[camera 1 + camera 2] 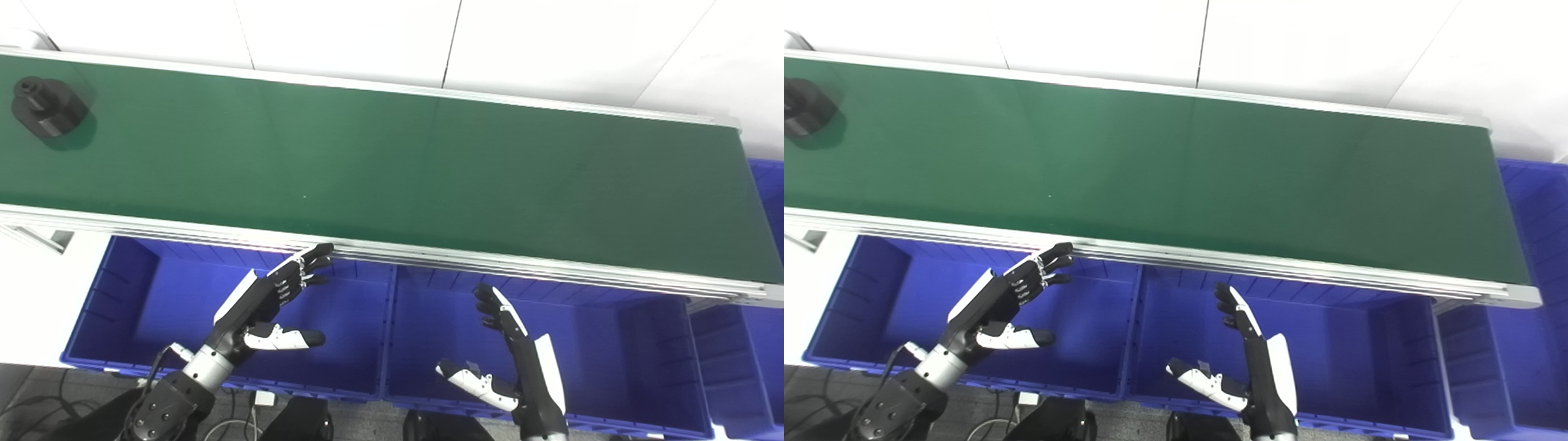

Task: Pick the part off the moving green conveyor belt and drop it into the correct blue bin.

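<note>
Hands hovered empty over two blue bins: the left hand [269, 303] above the left bin [116, 318], the right hand [514, 355] above the middle bin [612, 343], thumb apart from the fingers on both. Far left on the green conveyor belt [429, 171] sat a black part [46, 110], well apart from both hands.

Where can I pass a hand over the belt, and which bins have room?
The belt is bare from the black part at its far left to its right end. Both bins below, left bin and middle bin, look empty; left hand and right hand hover over them.
</note>
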